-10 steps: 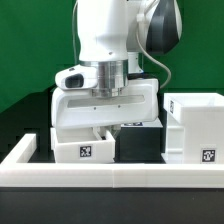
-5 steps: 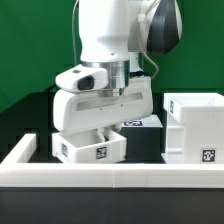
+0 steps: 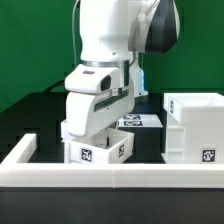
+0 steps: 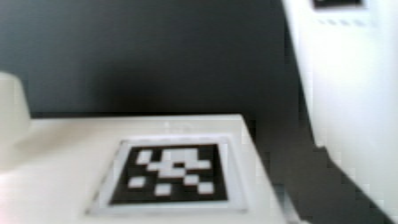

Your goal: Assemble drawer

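Presently the gripper [image 3: 98,124] clamps 1 turned tray [image 3: 100,150]; next it likely needs aligning with the housing [image 3: 195,125].

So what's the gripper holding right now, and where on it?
The small tray, apparently pinched at its top rim by the gripper from above; the tray sits level, turned at an angle. The fingertips are hidden.

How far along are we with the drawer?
Done: nothing looks joined yet; the tall white boxy plastic housing stands apart at the exterior view's right. In hand: the gripper grips a small white open-top plastic tray with a black-and-white tag, turned at an angle. Left: getting this tray into the housing, then a second tray, partly hidden behind the gripper.
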Available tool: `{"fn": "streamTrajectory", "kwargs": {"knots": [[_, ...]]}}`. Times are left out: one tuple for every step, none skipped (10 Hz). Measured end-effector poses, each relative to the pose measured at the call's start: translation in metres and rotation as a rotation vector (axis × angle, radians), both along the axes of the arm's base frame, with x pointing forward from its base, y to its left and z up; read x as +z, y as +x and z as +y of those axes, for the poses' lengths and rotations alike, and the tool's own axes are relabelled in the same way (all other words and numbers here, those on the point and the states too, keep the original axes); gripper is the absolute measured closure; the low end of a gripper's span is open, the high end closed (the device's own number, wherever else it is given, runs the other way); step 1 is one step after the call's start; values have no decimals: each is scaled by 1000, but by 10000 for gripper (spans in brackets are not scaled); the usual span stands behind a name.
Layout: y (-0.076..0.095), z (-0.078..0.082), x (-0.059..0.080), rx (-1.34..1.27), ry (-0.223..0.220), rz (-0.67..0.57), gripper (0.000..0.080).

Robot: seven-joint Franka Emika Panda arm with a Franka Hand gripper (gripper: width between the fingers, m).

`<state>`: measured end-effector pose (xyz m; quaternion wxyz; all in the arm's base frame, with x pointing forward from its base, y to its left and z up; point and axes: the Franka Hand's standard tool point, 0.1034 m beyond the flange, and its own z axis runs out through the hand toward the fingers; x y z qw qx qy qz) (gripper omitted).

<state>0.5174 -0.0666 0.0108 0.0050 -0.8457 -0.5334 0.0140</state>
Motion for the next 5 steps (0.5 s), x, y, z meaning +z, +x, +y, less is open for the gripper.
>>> {"fn": "streamTrajectory", "kwargs": {"knots": [[2,0,1,108,-6,-15,758],[2,4,2,170,-9,-14,758],[4,9,4,272,-14,-15,758],[4,11,4,327,-17,-14,758],[3,7,3,381,-22,-9,758]]}}
